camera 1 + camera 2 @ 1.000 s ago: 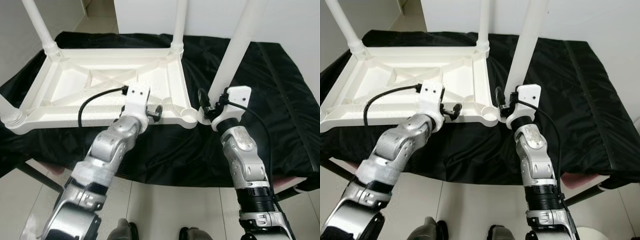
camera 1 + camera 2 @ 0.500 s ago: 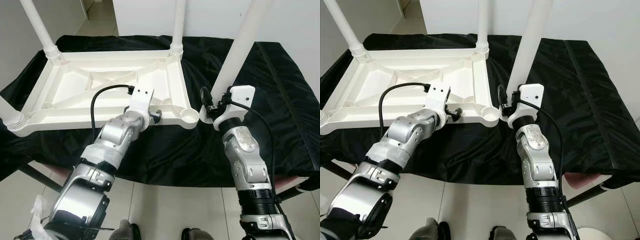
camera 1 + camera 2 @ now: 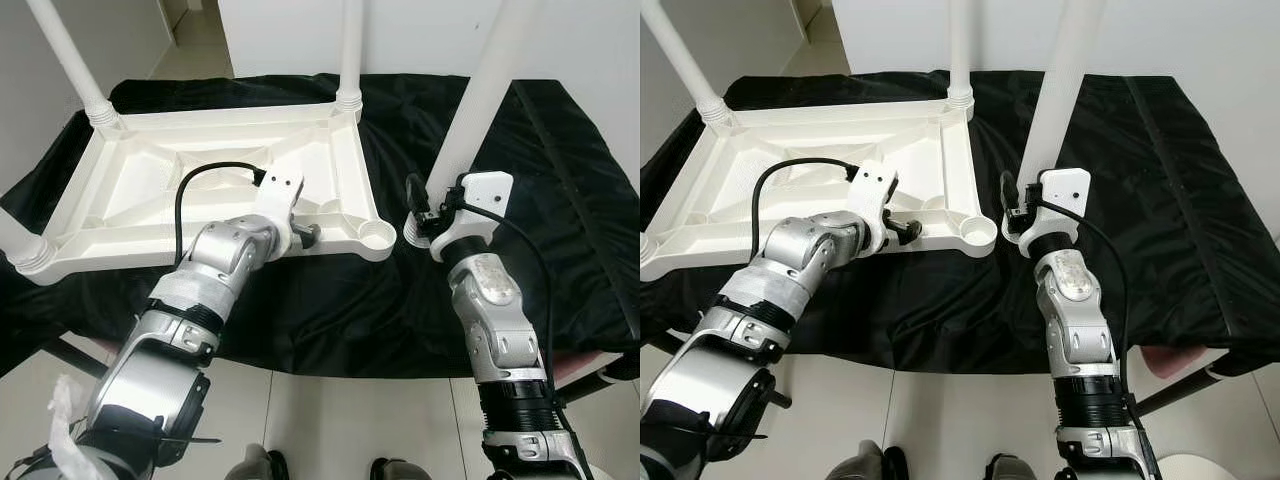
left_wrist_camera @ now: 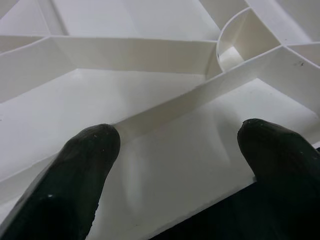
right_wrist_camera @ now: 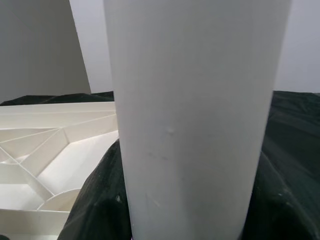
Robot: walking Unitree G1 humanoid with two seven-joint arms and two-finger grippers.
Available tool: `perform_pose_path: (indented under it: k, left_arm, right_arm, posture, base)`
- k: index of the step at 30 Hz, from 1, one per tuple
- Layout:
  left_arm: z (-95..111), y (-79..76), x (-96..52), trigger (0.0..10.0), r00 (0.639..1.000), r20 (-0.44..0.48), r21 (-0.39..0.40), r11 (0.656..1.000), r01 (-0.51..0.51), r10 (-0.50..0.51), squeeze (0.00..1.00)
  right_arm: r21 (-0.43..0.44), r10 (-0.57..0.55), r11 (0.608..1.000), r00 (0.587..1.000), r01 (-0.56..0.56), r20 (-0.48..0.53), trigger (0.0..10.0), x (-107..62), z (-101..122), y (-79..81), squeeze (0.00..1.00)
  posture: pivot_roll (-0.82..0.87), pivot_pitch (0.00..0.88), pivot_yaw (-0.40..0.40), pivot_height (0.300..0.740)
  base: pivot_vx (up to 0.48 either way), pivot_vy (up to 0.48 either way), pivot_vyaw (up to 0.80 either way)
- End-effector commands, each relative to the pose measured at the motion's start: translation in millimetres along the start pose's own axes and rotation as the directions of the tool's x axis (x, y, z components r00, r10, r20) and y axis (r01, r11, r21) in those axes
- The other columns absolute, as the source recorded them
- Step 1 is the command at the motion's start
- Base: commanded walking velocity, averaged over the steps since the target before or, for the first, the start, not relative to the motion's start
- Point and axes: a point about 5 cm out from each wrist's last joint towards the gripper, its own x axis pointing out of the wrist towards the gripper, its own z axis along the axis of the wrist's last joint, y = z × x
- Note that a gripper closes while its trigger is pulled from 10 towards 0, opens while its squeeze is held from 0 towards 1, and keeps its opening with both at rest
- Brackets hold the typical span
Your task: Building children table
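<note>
three legs standing, the fourth in the right gripper

one white tabletop (image 3: 150,190) lies upside down on a black cloth (image 3: 560,200), ribbed underside up. three white legs rise from its corners: one at the near left corner (image 3: 25,245), one at the far left (image 3: 65,50), one at the far right (image 3: 350,50).

the left gripper (image 3: 305,235) sits at the tabletop's near edge, toward the right end. in the left wrist view its two black fingers (image 4: 80,165) are spread wide apart, both resting over the white plastic with a diagonal rib running between them; they clamp nothing. the round empty socket (image 4: 235,45) lies to their right.

that empty socket (image 3: 375,235) is the near right corner. just to the right of it, the loose fourth leg (image 3: 480,90) stands tilted, its lower end on the cloth beside the corner and not in the socket. the right gripper (image 3: 418,215) is closed on that leg near its base; in the right wrist view the leg's white shaft (image 5: 195,115) runs straight up in front of the camera.

against the frame half a second ago, the left forearm is bent more sharply and lies lower, while its gripper stays at the same edge. the right gripper keeps its hold on the leg, whose foot remains beside the socket. the slight shift of the whole scene is the camera's.
</note>
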Motion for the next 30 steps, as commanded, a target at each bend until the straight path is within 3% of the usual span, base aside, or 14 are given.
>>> perform_pose_path:
  k: [1, 5, 9, 11, 15, 19, 23, 26, 30]
  left_arm:
    - [-34.8, 10.9, 3.3, 10.0, 0.987, -0.156, 0.031, 0.999, -0.036, 0.040, 0.00]
    - [-51.0, 17.9, -6.8, 10.0, 0.975, -0.221, 0.049, 0.999, 0.002, 0.009, 0.00]
    - [-53.9, 18.3, -9.2, 10.0, 0.973, -0.232, 0.050, 0.999, 0.012, 0.000, 0.00]
    - [-60.8, 20.8, -21.0, 10.0, 0.967, -0.254, 0.058, 0.998, 0.034, -0.019, 0.00]
    - [-62.9, 21.2, -24.8, 10.0, 0.966, -0.258, 0.061, 0.997, 0.038, -0.021, 0.00]
    - [-75.5, 21.5, -39.8, 10.0, 0.958, -0.287, 0.030, 0.999, 0.031, -0.021, 0.00]
    - [-79.9, 16.5, -53.3, 10.0, 0.958, -0.285, 0.008, 0.999, 0.036, -0.032, 0.00]
    - [-80.3, 15.5, -55.7, 10.0, 0.958, -0.284, 0.005, 0.999, 0.038, -0.035, 0.00]
    - [-81.8, 6.7, -73.5, 10.0, 0.961, -0.268, -0.001, 0.998, 0.061, -0.059, 0.00]
  right_arm:
    - [-0.007, 0.006, 1.000, 1.000, -0.006, 0.012, 10.0, -0.1, 3.1, 2.3, 0.00]
    - [-0.010, -0.007, 1.000, 1.000, 0.007, 0.014, 10.0, -1.1, 3.1, 0.0, 0.00]
    - [-0.011, -0.009, 1.000, 1.000, 0.009, 0.014, 10.0, -1.7, 2.8, -0.5, 0.00]
    - [-0.013, -0.016, 1.000, 1.000, 0.017, 0.017, 10.0, 0.0, 3.1, -2.1, 0.00]
    - [-0.013, -0.017, 1.000, 1.000, 0.018, 0.020, 10.0, 0.7, 3.7, -2.4, 0.00]
    - [-0.013, -0.007, 1.000, 1.000, 0.007, 0.019, 10.0, 3.6, 3.0, -2.1, 0.00]
    - [-0.011, 0.016, 1.000, 1.000, -0.016, 0.019, 10.0, 7.3, 2.7, 0.7, 0.00]
    - [-0.011, 0.020, 1.000, 1.000, -0.020, 0.018, 10.0, 7.9, 2.4, 1.4, 0.00]
    - [-0.013, 0.055, 0.998, 0.998, -0.055, 0.021, 10.0, 12.0, 3.2, 5.9, 0.00]
  posture:
    - [-0.15, 0.150, 0.126, 0.740]
    - [-0.14, 0.160, 0.133, 0.740]
    - [-0.14, 0.160, 0.133, 0.740]
    - [-0.13, 0.159, 0.132, 0.740]
    - [-0.13, 0.159, 0.132, 0.740]
    - [-0.11, 0.151, 0.112, 0.740]
    - [-0.10, 0.140, 0.092, 0.740]
    - [-0.10, 0.140, 0.092, 0.740]
    - [-0.09, 0.127, 0.070, 0.740]
  base:
    - [0.000, 0.000, 0.00]
    - [0.000, 0.000, 0.00]
    - [0.000, 0.000, 0.00]
    - [0.000, 0.000, 0.00]
    - [0.000, 0.000, 0.00]
    - [0.000, 0.000, 0.00]
    - [0.000, 0.000, 0.00]
    - [0.000, 0.000, 0.00]
    - [0.000, 0.000, 0.00]
